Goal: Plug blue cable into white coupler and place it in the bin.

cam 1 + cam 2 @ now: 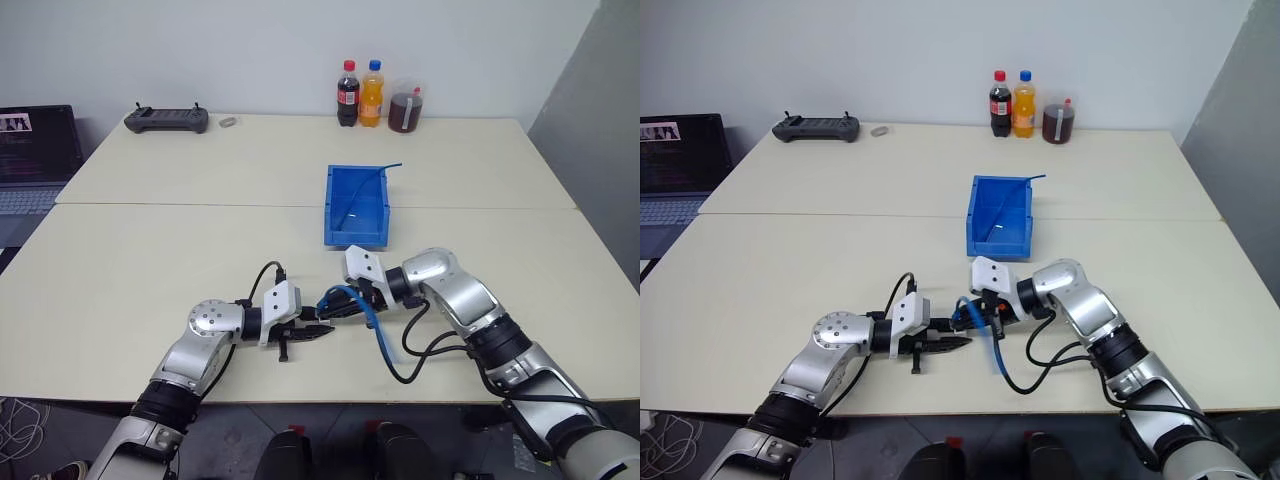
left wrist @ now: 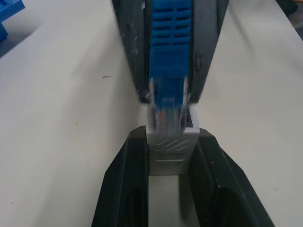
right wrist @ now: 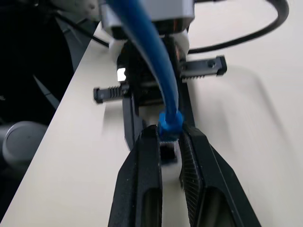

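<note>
1. While both arms meet low over the near edge of the table, you have the white coupler clamped between the left gripper's two fingers, with its socket mouth turned toward the other arm. Holding it that way keeps the opening steady and reachable.

2. Your right gripper is clenched on the blue cable just behind its plug. In the left wrist view the blue boot sits between the right fingers and the clear plug tip is at the socket mouth, seemingly only just entering. Gripping so close to the end keeps the limp cable from bending as you push.

3. From that grip the cable's slack curves down toward the table edge, clear of the joint, so it should not drag the plug sideways.

4. Both grippers point toward each other along roughly one line, which is what the plug needs to go in straight; I judge the insertion unfinished, since clear plug still shows outside the coupler.

5. Farther back on the table, well apart from the grippers, the bin stands with its open top ready. Another thin blue cable already lies in it, one end hanging over the back rim.
</note>
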You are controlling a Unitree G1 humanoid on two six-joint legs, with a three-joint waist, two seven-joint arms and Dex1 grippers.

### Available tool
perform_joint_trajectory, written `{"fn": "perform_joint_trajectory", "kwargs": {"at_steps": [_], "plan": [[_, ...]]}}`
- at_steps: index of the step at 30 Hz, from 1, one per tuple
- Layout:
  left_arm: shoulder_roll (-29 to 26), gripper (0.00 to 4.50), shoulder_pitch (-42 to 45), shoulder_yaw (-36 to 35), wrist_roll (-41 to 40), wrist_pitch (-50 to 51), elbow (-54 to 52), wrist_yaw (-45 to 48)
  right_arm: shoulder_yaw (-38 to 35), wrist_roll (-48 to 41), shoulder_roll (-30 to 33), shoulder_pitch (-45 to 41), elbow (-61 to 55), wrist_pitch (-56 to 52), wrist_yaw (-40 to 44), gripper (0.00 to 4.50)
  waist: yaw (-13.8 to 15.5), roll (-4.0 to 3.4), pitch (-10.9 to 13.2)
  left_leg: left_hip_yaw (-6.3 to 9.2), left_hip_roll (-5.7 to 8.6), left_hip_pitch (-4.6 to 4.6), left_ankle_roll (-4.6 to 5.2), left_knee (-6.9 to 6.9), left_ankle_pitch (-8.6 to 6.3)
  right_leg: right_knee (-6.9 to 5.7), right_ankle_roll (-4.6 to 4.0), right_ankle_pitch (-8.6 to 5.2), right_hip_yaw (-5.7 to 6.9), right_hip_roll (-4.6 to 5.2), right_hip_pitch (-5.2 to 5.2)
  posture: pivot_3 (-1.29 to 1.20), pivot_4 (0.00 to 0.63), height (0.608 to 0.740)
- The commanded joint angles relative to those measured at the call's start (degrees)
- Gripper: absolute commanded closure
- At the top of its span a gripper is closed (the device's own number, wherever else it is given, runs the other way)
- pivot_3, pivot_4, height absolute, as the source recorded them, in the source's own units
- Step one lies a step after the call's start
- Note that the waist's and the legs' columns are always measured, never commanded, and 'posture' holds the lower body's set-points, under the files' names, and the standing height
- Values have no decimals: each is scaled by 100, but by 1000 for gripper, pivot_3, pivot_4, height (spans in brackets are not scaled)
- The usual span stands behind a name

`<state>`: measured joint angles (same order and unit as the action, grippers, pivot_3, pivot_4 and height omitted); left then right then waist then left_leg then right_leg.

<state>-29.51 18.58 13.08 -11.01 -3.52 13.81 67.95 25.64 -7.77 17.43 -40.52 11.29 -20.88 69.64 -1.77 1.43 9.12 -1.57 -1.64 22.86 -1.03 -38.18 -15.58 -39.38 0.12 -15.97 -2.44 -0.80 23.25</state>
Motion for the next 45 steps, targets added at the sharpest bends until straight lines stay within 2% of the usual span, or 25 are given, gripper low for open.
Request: {"fn": "perform_joint_trajectory", "kwargs": {"at_steps": [1, 9, 15, 19, 27, 45], "plan": [[-21, 3718, -40, -5, 51, -68, -67, 3, -59, 7, -19, -45, -90, -29, -79, 4227, 4, 0, 0, 0, 1, 1, 0, 0, 0, 1, 0, 0, 0, 1, 0, 0, 150, 740], [-67, 3718, -76, -29, 45, -75, -72, 27, -266, -149, 151, -189, -87, -195, -19, 4227, 5, 0, 0, 0, 2, 2, 0, 0, 0, 2, 0, 0, 0, 3, 0, 0, 150, 740], [-106, 3718, -96, -47, 33, -82, -69, 48, -416, -398, 495, -191, -721, -791, 94, 4227, 8, 0, 0, 1, 2, 3, 0, -1, 0, 4, 0, 0, 1, 4, 1, 0, 150, 740], [-88, 3718, -28, -34, 33, -76, -21, 32, -253, -298, 660, 32, -1136, -986, -17, 4227, 3, -1, 0, 2, 0, 2, 0, 1, 0, 2, 0, 0, 2, 2, 1, 0, 150, 740], [-116, 3718, -3, -26, 37, -79, -7, 79, -143, -323, 615, 156, -1363, -1139, -146, 4227, 4, 0, 0, 2, 2, 3, 0, 0, 0, 3, 0, 0, 2, 2, 1, 0, 150, 740], [-138, 3718, -59, -47, 41, -78, -70, 64, 154, -25, 503, 150, -899, -680, -212, 4227, 4, 0, 0, 1, 2, 3, 0, 0, 0, 4, 0, 0, 1, 1, 1, 0, 150, 740]]}}
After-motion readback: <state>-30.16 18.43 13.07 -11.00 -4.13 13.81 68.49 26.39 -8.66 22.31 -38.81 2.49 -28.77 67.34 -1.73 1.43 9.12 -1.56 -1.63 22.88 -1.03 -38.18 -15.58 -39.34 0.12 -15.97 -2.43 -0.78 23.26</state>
